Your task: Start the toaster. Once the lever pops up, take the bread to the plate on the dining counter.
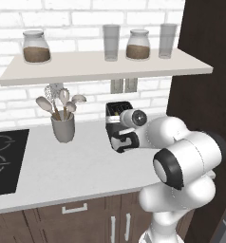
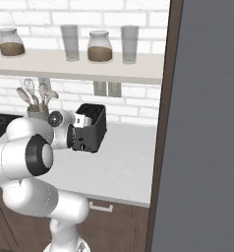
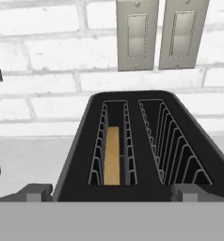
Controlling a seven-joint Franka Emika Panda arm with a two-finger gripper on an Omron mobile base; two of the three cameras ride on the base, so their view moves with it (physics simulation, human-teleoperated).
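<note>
Gripper (image 3: 112, 192) fingers are seen as two small dark tips rising at the bottom of the hand view, set well apart, with nothing clamped between them. Directly ahead of and below the tips, the toaster (image 3: 147, 141) is viewed from above its front edge, both slots open to the camera. Within the slot on the tips' left side, the bread (image 3: 112, 155) is seen standing on edge, sunk low between the wire guides; the other slot is seen to hold nothing. The lever cannot be made out, since the front face of the toaster is partly hidden by the hand in the base views.

From the base views, the gripper (image 1: 123, 142) is seen pressed close against the front of the toaster (image 2: 92, 128), so the first step, pushing the lever down, is judged to be in hand or about to be made; whether it has been pressed cannot be told. Beyond the toaster, two wall switch plates (image 3: 161, 34) are set in the brick wall.

Left to be done, as far as can be judged: the lever's pop-up must be awaited, the bread lifted out, and the slice carried to the plate on the dining counter.
</note>
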